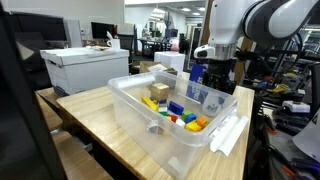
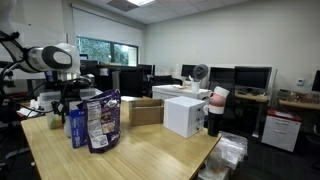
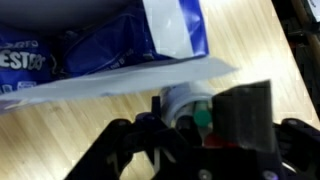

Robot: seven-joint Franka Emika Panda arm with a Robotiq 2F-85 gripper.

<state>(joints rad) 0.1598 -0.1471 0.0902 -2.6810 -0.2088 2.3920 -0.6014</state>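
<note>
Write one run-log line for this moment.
fingers: at marker cup, grip unclear | bag: upright on table | bin: holds blocks

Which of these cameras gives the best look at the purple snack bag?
An exterior view: there the purple snack bag stands whole on the table. In an exterior view, the blue box's lower part shows through the clear bin as a blue patch. The wrist view shows only that box's top, blurred.

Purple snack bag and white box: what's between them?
A brown cardboard box sits between the purple foil snack bag and the white box, in an exterior view.
</note>
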